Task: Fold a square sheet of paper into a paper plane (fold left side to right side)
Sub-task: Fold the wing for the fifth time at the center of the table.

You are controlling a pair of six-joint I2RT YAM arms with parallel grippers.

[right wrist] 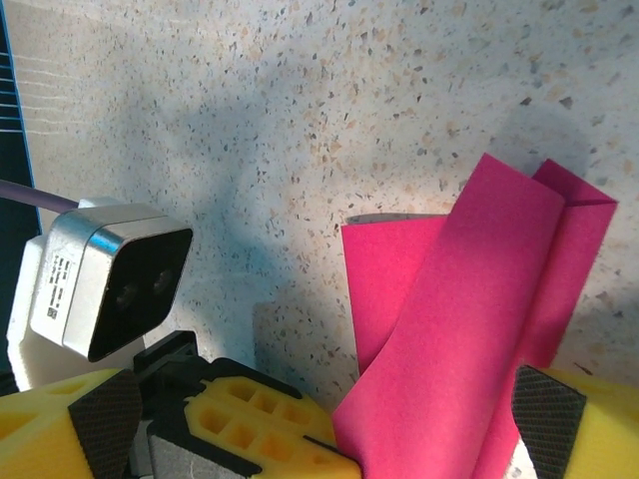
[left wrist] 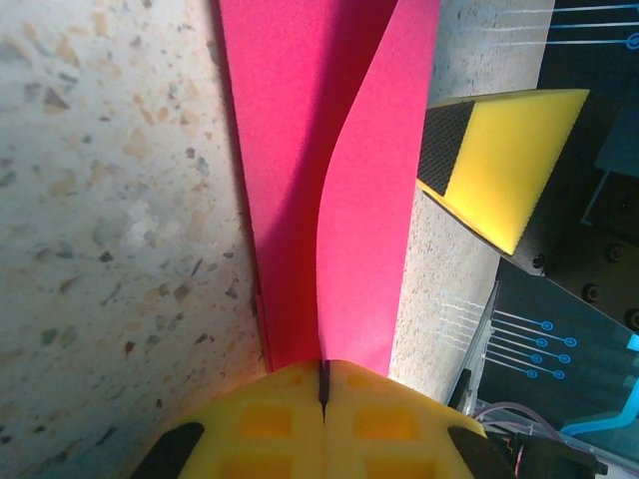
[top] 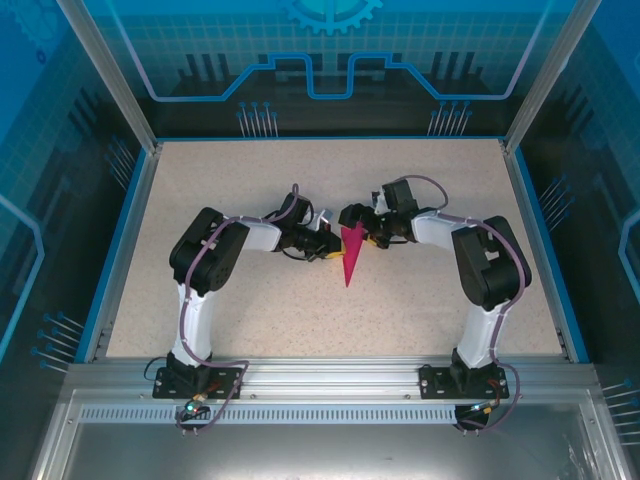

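Magenta paper, already narrowed to a dart, lies near the middle of the speckled table (top: 230, 180) between the two arms: this is the plane (top: 349, 256), its sharp tip toward the arm bases. The left claw (left wrist: 323, 387) is closed, its yellow fingers (left wrist: 265, 424) pressed together on the paper where two layers meet. From there one layer lies flat and the other curls up off it. The right claw (right wrist: 327, 411) stands apart, its black pads (right wrist: 549, 401) wide on either side of the raised flap, gripping nothing. I judge the step in hand to be the left-over-right fold along the centre crease. To do it well, the left claw should carry its layer across in a low arc so the edges line up, without dragging the whole plane. The right claw would best pin the lower layer to the table beside the crease, and the fold then wants a firm stroke from wide end to tip. The risk is thin paper buckling or sliding on the smooth top, which would skew the crease. As for writing, the silver camera (right wrist: 110, 284) on the left arm bears small marks on its side, too small to read. The blue panels (top: 330, 45) behind the table show a gear and circuit lines, with no legible words. The paper itself is plain.
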